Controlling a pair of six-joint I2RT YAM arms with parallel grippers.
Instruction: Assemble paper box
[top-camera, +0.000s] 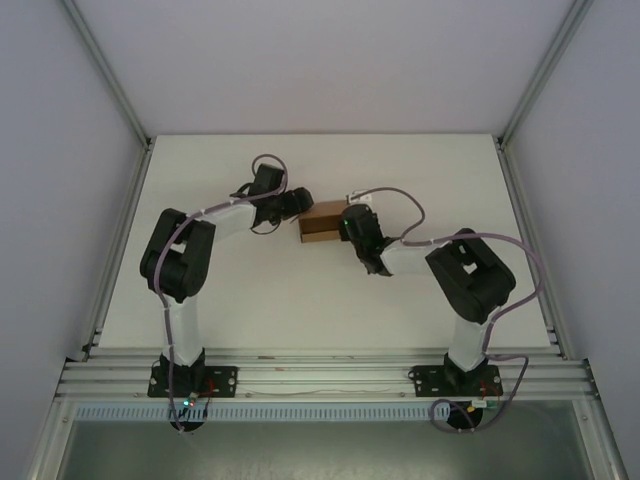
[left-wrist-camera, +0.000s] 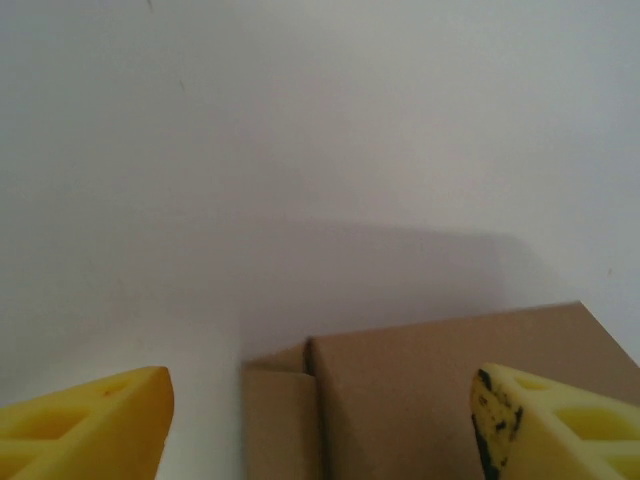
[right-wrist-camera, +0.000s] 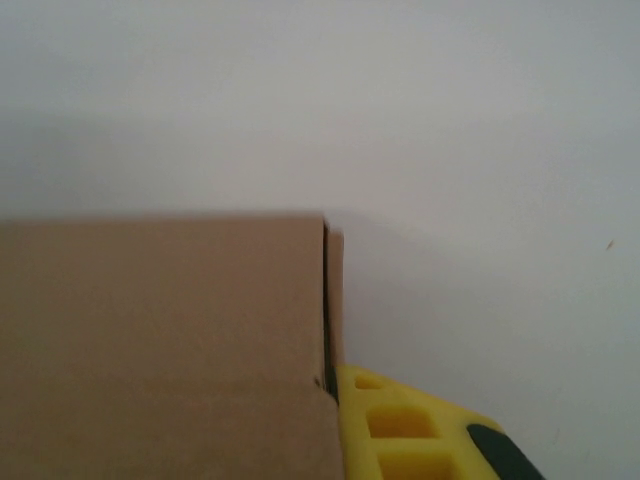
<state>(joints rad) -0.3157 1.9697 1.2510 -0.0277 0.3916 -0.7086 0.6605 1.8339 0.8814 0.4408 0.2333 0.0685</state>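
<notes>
The paper box (top-camera: 322, 222) is a small folded brown cardboard box lying mid-table between both arms. My left gripper (top-camera: 298, 205) is at its left end. In the left wrist view the gripper (left-wrist-camera: 322, 400) stands open, its yellow fingers (left-wrist-camera: 95, 425) wide apart, one beyond the box's end and the other over the box, whose end flap (left-wrist-camera: 282, 420) sits folded against the end. My right gripper (top-camera: 352, 226) is at the box's right end. There one yellow finger (right-wrist-camera: 410, 430) lies tight against the box's thin side flap (right-wrist-camera: 334, 300). The other finger is hidden behind the cardboard (right-wrist-camera: 160, 340).
The white table (top-camera: 230, 290) is ringed by aluminium frame rails (top-camera: 320, 375) at the near edge and white walls on the other sides. Grey cables (top-camera: 400, 205) loop over both arms near the box.
</notes>
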